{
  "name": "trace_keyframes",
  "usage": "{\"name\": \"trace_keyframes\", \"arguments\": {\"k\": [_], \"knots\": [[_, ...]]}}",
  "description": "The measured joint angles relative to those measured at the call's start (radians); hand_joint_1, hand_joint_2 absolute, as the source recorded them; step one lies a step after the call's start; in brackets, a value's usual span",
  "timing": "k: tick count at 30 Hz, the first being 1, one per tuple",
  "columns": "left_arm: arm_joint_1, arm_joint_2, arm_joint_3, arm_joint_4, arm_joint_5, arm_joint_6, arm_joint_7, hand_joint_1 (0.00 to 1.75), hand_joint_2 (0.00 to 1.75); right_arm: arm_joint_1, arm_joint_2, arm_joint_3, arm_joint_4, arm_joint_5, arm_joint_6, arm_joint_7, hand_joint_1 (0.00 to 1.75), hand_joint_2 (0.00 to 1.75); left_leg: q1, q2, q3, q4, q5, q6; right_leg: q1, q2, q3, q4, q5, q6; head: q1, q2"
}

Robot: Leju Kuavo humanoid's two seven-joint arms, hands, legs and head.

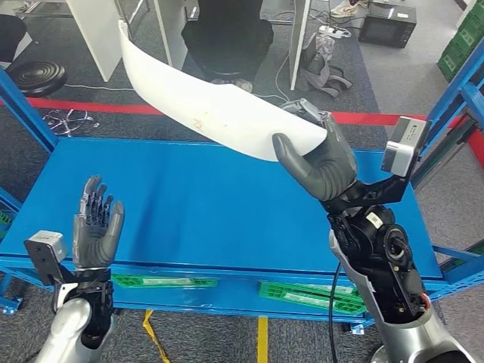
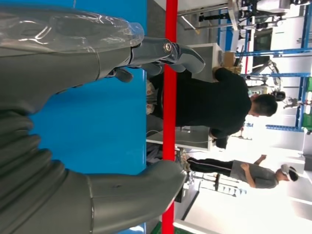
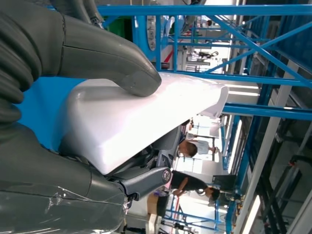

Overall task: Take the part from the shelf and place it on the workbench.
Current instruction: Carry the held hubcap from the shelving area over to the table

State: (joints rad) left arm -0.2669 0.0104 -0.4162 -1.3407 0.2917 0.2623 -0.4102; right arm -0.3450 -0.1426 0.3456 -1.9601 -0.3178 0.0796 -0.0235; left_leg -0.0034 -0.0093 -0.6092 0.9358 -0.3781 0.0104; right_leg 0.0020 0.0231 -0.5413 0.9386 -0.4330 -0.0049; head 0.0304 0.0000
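Right robot hand (image 1: pixel 320 162) clamped on one end of the long white part (image 1: pixel 211 102), lifted clear above the blue table (image 1: pixel 217 212), left robot hand (image 1: pixel 96 227) empty, fingers spread, at the table's near edge

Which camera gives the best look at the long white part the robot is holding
The head view: it shows the whole white part slanting above the blue surface, its near end held in the right hand. The right wrist view shows that gripped end close up under the thumb.

Head cam high, wrist cams close-up
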Motion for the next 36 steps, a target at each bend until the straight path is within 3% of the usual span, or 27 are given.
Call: {"name": "trace_keyframes", "arguments": {"k": [5, 36], "knots": [[0.002, -0.004, 0.0, -0.013, -0.06, 0.029, -0.026, 0.0, 1.75, 0.0, -0.002, 0.0, -0.007, -0.001, -0.007, 0.004, 1.75, 1.75, 0.0, 0.0, 0.0, 0.0, 0.0, 0.0, 0.0, 0.0, 0.0, 0.0, 0.0, 0.0, 0.0, 0.0], [0.016, -0.009, -0.003, -0.055, -0.064, 0.041, -0.026, 0.0, 1.75, 0.015, -0.015, -0.001, -0.025, 0.049, -0.037, 0.006, 1.75, 1.75, 0.0, 0.0, 0.0, 0.0, 0.0, 0.0, 0.0, 0.0, 0.0, 0.0, 0.0, 0.0, 0.001, 0.0]]}}
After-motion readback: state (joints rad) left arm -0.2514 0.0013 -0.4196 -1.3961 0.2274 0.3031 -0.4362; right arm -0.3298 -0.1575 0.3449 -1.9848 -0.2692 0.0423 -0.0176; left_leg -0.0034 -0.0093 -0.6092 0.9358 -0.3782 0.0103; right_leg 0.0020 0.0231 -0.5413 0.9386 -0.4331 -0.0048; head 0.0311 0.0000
